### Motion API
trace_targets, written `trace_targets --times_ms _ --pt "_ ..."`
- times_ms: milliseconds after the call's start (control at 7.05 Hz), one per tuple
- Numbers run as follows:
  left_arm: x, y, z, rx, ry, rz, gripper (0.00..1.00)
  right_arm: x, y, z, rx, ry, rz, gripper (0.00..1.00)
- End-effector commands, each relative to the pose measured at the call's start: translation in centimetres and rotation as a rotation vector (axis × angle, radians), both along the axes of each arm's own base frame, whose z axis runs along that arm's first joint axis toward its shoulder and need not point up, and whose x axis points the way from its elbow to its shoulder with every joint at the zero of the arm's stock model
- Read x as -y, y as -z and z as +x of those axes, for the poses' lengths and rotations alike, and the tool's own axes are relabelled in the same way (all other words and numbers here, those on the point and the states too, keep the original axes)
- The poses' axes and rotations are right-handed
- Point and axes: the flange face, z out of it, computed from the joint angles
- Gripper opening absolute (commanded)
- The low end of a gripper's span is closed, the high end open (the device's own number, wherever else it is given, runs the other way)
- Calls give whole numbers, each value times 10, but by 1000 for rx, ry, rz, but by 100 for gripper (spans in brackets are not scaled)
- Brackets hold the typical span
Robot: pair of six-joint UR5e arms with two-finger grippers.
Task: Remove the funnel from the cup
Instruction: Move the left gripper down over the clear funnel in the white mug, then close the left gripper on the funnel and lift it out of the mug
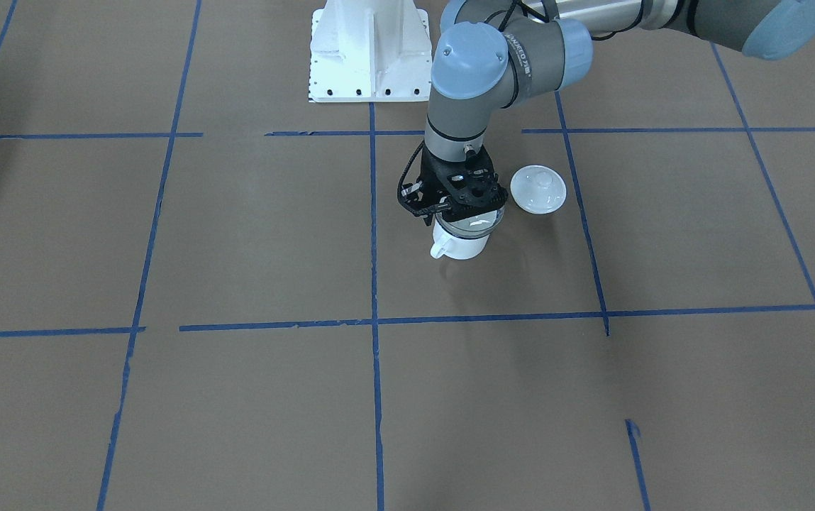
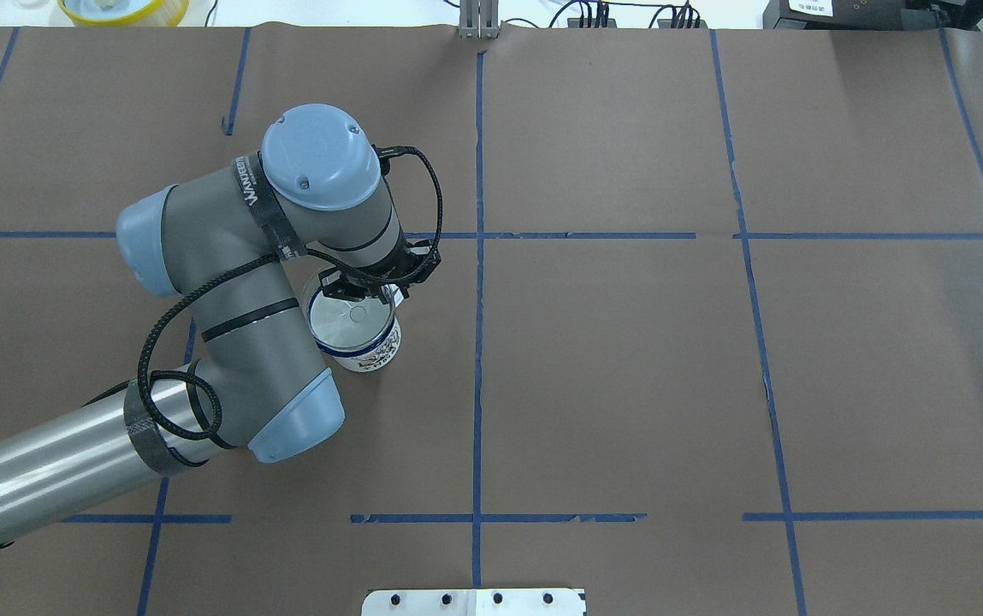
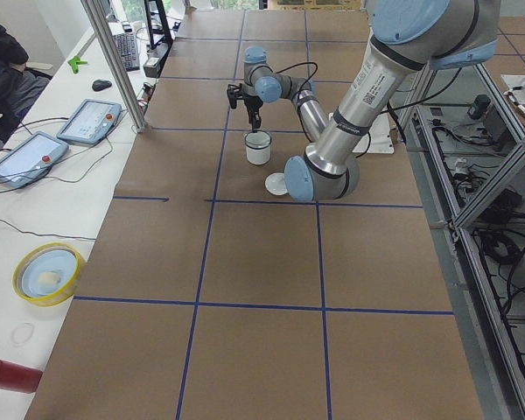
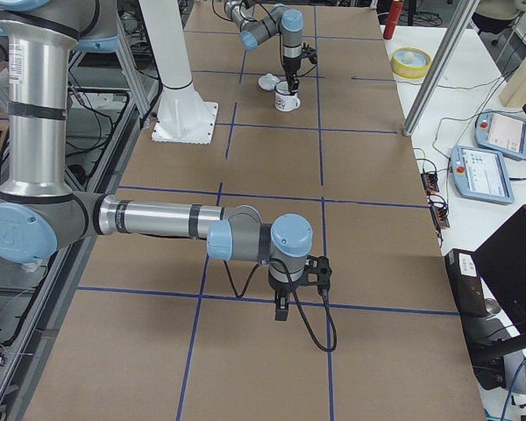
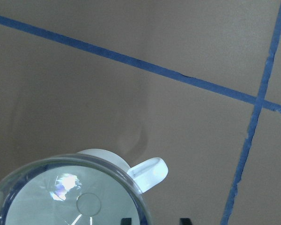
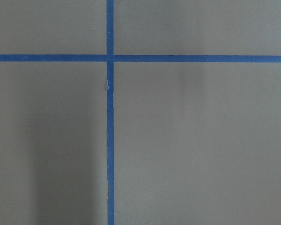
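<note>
In the right-side view's lower centre, the right gripper point(image 4: 282, 311) hung over brown paper point(image 6: 201, 140), apparently parked away from the work; its fingers were parted. Farther off, at upper centre, the cup point(image 4: 287, 101) stood upright with the funnel point(image 2: 347, 318) seated in its mouth. The left gripper point(image 5: 154, 221) hovered there, fingers parted astride the funnel's rim, seemingly ready to pinch it. Just past them lay a lid point(image 1: 538, 189).

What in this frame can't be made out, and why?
- Funnel stem: hidden inside the cup in every view.
- Left claw: its tips are cut off by the left wrist view's bottom edge; contact with the funnel rim unclear.
- Lid: in the overhead view, hidden under the left arm.
</note>
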Motion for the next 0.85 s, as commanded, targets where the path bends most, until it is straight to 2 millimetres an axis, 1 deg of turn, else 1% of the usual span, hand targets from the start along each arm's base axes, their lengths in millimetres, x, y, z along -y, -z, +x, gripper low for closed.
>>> trace_targets --times_ms 0,142,284,426,568,710 --pt "-8 6 -11 38 -5 -18 0 0 0 0 0 0 0 100" --pt "-17 19 -24 36 -7 -14 0 0 0 0 0 0 0 100" --pt "-29 45 -50 1 -2 11 0 0 0 0 0 0 0 100" --pt "-34 80 -91 -60 34 50 0 0 0 0 0 0 0 100" --pt "-8 102 -142 -67 131 56 0 0 0 0 0 0 0 100" --pt "21 102 -177 -51 265 58 0 0 0 0 0 0 0 100"
